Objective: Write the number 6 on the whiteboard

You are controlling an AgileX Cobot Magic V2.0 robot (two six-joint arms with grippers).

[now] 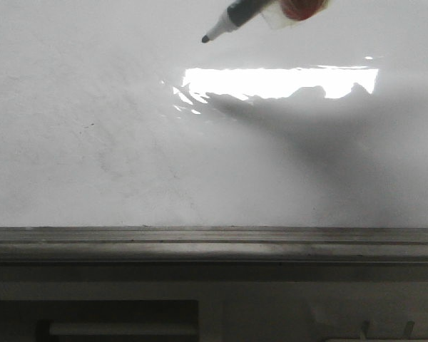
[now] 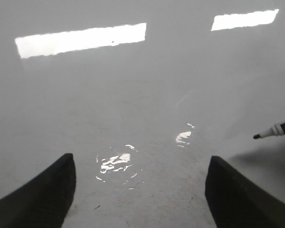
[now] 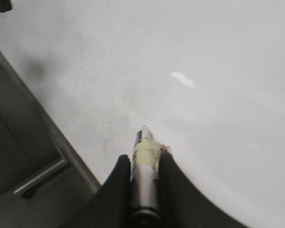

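The whiteboard point(image 1: 93, 142) is a large glossy white surface with faint grey smudges and a grey metal rail point(image 1: 200, 242) along its lower edge. No drawn 6 shows on it in any view. My right gripper point(image 3: 143, 159) is shut on a dark marker point(image 3: 143, 180) wrapped in yellowish tape. The marker point(image 1: 235, 18) enters the front view at the top, its black tip point(image 1: 205, 39) pointing down-left; I cannot tell whether it touches the board. The tip also shows in the left wrist view point(image 2: 257, 136). My left gripper point(image 2: 140, 190) is open and empty over the board.
A bright rectangular light glare point(image 1: 278, 82) lies on the board, with the arm's shadow point(image 1: 321, 149) below it. Under the rail is a dark cabinet front with a handle point(image 1: 121, 328). The board's edge and a handle point(image 3: 40, 175) show in the right wrist view.
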